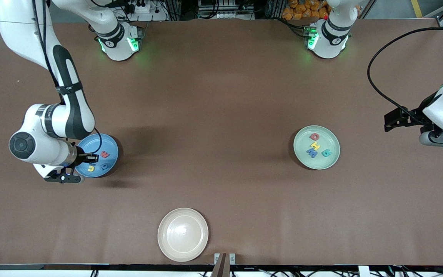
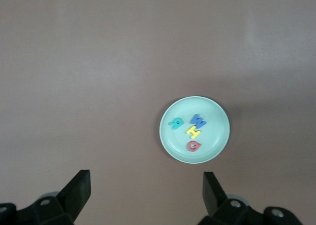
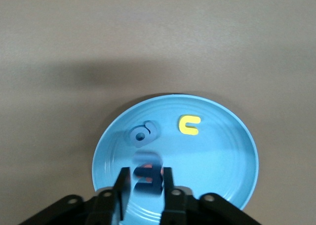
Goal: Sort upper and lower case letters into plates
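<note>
Front view: right gripper (image 1: 90, 157) hangs over the sky blue plate (image 1: 110, 143) at the right arm's end of the table; a red letter (image 1: 105, 154), a yellow letter (image 1: 91, 168) and a blue letter (image 1: 104, 166) already lie in that plate. The mint green plate (image 1: 333, 156) sits toward the left arm's end with four letters in it, red (image 1: 314, 136), yellow (image 1: 315, 145), blue (image 1: 312, 153), teal (image 1: 326, 153). A cream plate (image 1: 183, 234) sits empty nearer the camera. Left gripper (image 1: 392, 120) waits off beside the mint plate. Left wrist view: fingers (image 2: 79, 185) spread wide, nothing between them, green plate (image 2: 217, 114) with its four letters in sight. Right wrist view: fingers (image 3: 123, 185) opening on a dark blue letter (image 3: 147, 179), just let go above the blue plate (image 3: 222, 151), beside the rounded blue letter (image 3: 142, 133) and yellow one (image 3: 189, 125). Step looks like the final drop: let the piece fall, then move the hand away.
</note>
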